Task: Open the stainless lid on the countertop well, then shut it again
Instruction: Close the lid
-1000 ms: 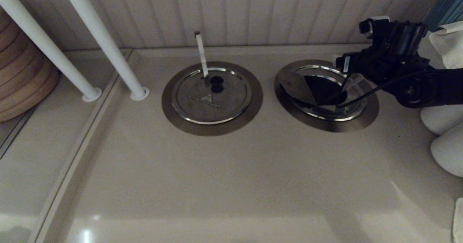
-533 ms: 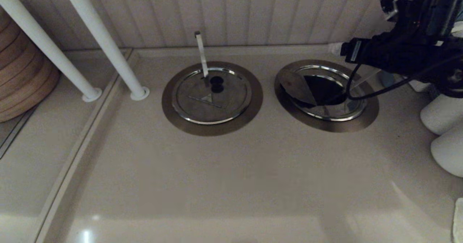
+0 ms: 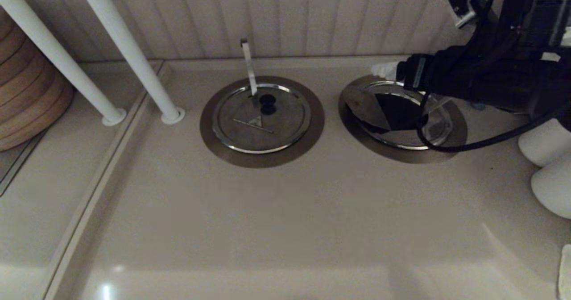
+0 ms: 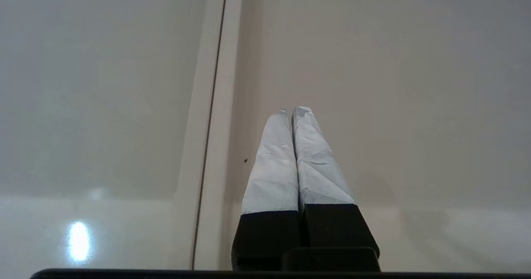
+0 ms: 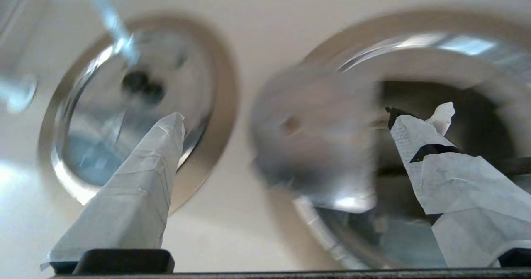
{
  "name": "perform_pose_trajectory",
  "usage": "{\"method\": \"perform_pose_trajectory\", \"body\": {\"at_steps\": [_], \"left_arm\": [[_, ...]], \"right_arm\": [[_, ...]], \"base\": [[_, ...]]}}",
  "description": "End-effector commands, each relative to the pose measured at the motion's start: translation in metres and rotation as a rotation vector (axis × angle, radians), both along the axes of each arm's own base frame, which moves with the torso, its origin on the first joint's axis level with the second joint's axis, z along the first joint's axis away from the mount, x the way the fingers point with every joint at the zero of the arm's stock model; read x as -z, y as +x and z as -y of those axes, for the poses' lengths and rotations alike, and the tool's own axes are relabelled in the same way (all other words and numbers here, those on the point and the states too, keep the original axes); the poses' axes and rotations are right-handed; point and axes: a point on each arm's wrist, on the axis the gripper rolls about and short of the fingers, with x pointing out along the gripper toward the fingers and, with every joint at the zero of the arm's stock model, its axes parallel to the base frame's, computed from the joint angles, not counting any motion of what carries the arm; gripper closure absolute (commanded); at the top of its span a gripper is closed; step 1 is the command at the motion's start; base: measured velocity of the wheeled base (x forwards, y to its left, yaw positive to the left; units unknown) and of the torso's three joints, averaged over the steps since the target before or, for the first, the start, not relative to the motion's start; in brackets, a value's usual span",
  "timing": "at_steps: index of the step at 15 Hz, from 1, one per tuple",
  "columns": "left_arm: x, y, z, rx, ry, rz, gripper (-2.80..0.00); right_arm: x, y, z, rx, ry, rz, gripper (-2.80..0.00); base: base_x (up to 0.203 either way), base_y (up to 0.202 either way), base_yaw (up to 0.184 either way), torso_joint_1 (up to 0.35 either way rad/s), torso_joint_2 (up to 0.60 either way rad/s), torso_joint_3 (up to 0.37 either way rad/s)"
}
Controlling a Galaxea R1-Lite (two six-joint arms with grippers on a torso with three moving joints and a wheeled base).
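The stainless lid (image 3: pixel 366 106) stands tilted up over the left side of the countertop well (image 3: pixel 399 110), whose dark opening shows inside the grey-brown collar (image 3: pixel 446 150). The diagonal strip (image 3: pixel 441 100) is mostly hidden under my right arm. My right gripper (image 3: pixel 383 70) hovers above the well's far edge, open and holding nothing. In the right wrist view the right gripper (image 5: pixel 309 113) has its fingers spread wide, with the blurred lid (image 5: pixel 315 129) below and between them and the well (image 5: pixel 435 96) beside it. My left gripper (image 4: pixel 292 111) is shut and empty over bare counter.
The twin steel lid (image 3: pixel 261 119) lies closed at centre, with its near-vertical strip (image 3: pixel 248 68). Two white poles (image 3: pixel 129 54) slant down at the left beside a wooden stack (image 3: pixel 26 90). White rounded objects (image 3: pixel 548 166) stand at the right edge. A panelled wall runs behind.
My right gripper has lifted away from the well, then swung left to hover over its far edge. The lid stays tilted open.
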Motion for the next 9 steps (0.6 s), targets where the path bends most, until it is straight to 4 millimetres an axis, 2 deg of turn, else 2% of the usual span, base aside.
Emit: {"method": "perform_pose_trajectory", "body": {"at_steps": [1,4,9], "left_arm": [[0.0,0.0,0.0,-0.001,-0.001,0.001,0.0],[0.0,0.0,0.0,-0.001,-0.001,0.001,0.0],[0.0,0.0,0.0,-0.001,-0.001,0.001,0.0]], "right_arm": [[0.023,0.003,-0.022,-0.057,-0.048,-0.056,-2.8],[0.047,-0.002,-0.036,-0.072,-0.207,0.013,-2.8],[0.066,-0.027,-0.077,-0.016,-0.429,0.216,-2.8]], "base": [[0.0,0.0,0.0,0.0,0.0,0.0],[0.0,0.0,0.0,0.0,0.0,0.0],[0.0,0.0,0.0,0.0,0.0,0.0]]}}
